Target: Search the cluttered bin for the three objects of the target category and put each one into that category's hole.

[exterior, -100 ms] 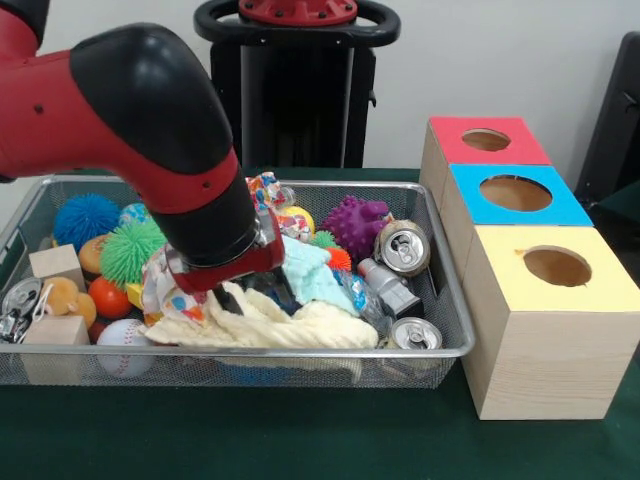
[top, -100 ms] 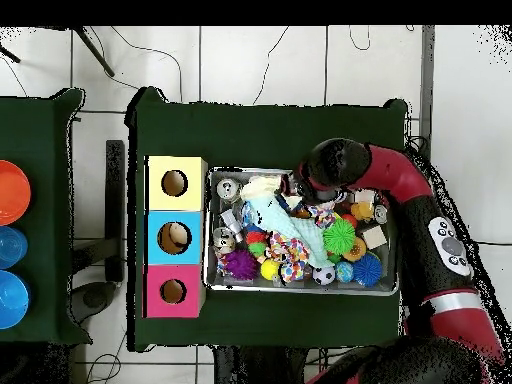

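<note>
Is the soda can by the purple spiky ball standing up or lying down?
Tipped over. The can leans on its side beside the purple spiky ball, its round top with the pull tab facing the camera.

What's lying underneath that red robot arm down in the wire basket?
Under the arm's wrist lie a cream cloth, a pale turquoise cloth and a patterned one. Anything beneath the cloths is hidden.

Orange bowl (top, -100 ms: pixel 8 192) and blue bowls (top, -100 ms: pixel 10 298) on side table (top, -100 ms: pixel 40 120).

No readable text, labels, brands or numbers on anything
</note>
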Controlling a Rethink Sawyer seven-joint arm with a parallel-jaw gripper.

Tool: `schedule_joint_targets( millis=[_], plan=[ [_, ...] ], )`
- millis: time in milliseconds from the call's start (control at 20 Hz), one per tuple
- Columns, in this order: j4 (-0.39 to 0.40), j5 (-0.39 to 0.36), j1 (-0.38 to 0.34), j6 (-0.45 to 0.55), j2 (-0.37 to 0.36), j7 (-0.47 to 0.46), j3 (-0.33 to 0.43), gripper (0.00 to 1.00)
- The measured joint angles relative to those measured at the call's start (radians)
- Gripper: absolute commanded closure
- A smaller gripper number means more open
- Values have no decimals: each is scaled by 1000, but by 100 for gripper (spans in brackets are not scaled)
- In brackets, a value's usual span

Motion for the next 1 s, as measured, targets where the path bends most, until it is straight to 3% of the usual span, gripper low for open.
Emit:
schedule_joint_targets(
  millis=[450, 1000],
  plan=[
    [72, -5, 58, -77, -32, 0, -8, 0],
    [93, -5, 131, -100, -37, 0, -13, 0]
  ],
)
